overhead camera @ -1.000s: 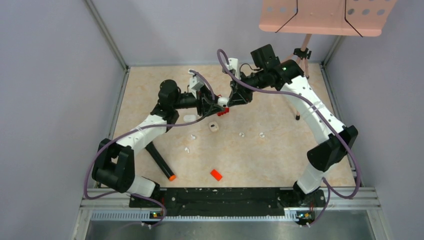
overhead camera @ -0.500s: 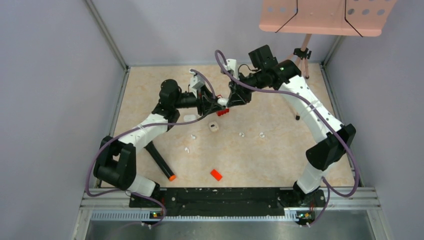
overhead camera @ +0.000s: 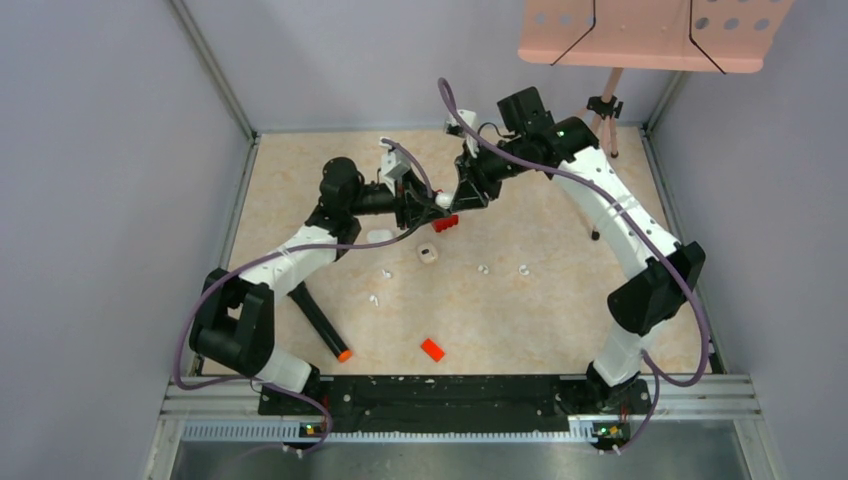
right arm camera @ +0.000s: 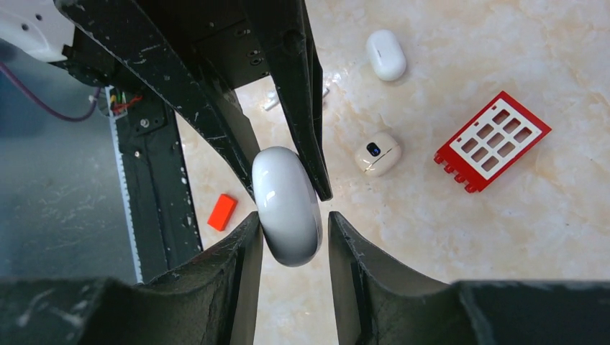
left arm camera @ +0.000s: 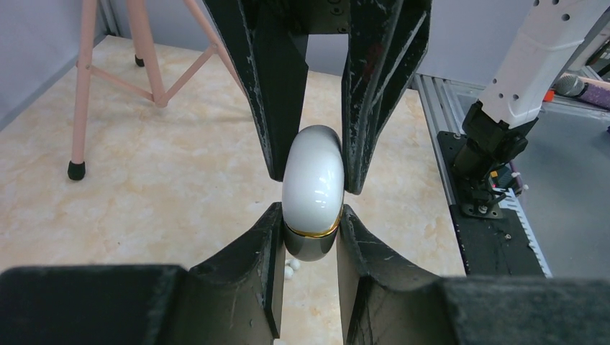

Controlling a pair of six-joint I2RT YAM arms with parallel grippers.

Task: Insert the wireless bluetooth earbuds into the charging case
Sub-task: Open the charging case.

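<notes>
Left gripper (left arm camera: 311,213) was clamped tight on the dark, gold-banded end of the white charging case (left arm camera: 312,176), holding it up off the table (overhead camera: 560,300). Right gripper (right arm camera: 293,217) faced it head-on, jaws parted around the case's white end: one finger touching, thin gap at the other. Case looked closed. Earbuds (overhead camera: 483,269) lay loose on the tabletop, scattered & well apart from the case. Red grid block (right arm camera: 493,140) sat on the table w/ a cream pod (right arm camera: 378,153) just beside it.
</notes>
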